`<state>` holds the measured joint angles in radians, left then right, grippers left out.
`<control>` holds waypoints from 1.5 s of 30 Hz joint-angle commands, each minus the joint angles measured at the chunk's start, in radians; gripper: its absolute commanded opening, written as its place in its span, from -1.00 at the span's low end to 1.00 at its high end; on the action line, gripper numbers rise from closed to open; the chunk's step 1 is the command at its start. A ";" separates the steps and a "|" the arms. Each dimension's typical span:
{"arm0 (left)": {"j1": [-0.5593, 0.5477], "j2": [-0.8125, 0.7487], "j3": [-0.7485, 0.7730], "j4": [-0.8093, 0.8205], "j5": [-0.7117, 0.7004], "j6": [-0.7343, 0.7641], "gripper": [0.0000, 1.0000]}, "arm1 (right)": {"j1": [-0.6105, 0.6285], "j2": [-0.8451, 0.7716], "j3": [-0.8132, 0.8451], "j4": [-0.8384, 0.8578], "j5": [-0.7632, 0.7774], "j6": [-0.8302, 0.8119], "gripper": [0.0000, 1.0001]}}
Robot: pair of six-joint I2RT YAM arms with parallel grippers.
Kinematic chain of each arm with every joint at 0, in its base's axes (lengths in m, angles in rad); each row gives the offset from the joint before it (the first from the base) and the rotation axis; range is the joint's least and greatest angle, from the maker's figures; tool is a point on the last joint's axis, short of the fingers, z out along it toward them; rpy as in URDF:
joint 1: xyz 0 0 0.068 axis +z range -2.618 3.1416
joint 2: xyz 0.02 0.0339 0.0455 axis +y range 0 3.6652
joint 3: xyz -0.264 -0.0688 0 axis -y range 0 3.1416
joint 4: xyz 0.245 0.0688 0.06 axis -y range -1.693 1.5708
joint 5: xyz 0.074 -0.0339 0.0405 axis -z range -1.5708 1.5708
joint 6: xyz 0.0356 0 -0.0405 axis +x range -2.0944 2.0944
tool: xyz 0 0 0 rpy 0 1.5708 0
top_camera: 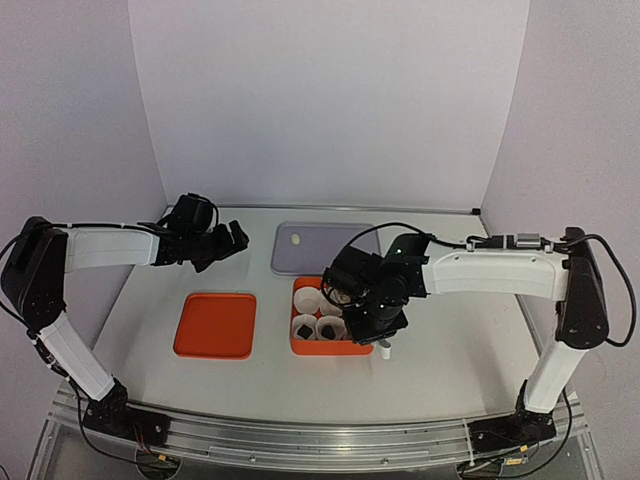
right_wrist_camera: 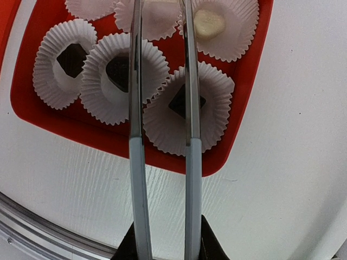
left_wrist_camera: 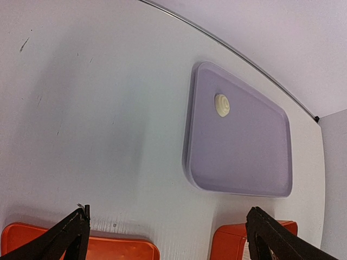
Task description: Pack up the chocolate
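The right pincer (right_wrist_camera: 165,245) is clamped on a pair of tongs (right_wrist_camera: 135,162). Their two long pale blades run up the middle of the right wrist view, close together and nearly parallel, with a narrow gap between them. They reach over the orange box (right_wrist_camera: 43,19), which fills the upper part of that frame.

White fluted paper cups (right_wrist_camera: 54,86) sit packed in the box, touching one another. Three of them hold a dark chocolate (right_wrist_camera: 72,58) each: one at the left, one in the middle partly behind the left blade, and one lower right partly behind the right blade. At the upper right a cup holds a cream chocolate (right_wrist_camera: 209,24). Something pale shows between the blades at the top edge, but the frame cuts it off, so what it is cannot be told.

In the overhead view the left pincer (top_camera: 230,240) hangs above the counter (left_wrist_camera: 97,108) at the left. Its fingers (left_wrist_camera: 68,238) are spread wide apart with nothing between them. Beyond them, in the right half of the left wrist view, lies a purple tray (left_wrist_camera: 244,157). A lone cream lump (left_wrist_camera: 222,105) rests near its upper left corner.

An orange lid (top_camera: 215,325) lies flat just left of the box, apart from it.
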<state>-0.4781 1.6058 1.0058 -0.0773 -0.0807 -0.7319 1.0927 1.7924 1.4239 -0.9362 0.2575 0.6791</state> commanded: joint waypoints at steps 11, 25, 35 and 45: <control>0.015 -0.040 -0.015 0.013 0.004 0.028 0.99 | 0.029 0.048 0.054 0.013 0.045 0.028 -0.87; 0.030 -0.043 -0.019 0.016 0.019 0.047 0.99 | 0.034 0.082 0.085 0.012 0.054 0.042 -0.81; 0.035 -0.048 -0.020 0.021 0.023 0.053 0.99 | 0.037 0.101 0.098 0.010 0.047 0.063 -0.76; 0.036 -0.045 -0.019 0.024 0.033 0.055 0.99 | 0.041 0.093 0.086 0.000 0.058 0.078 -0.58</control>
<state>-0.4477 1.5963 0.9863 -0.0769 -0.0606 -0.6972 1.1285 1.8862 1.4796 -0.9325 0.2855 0.7371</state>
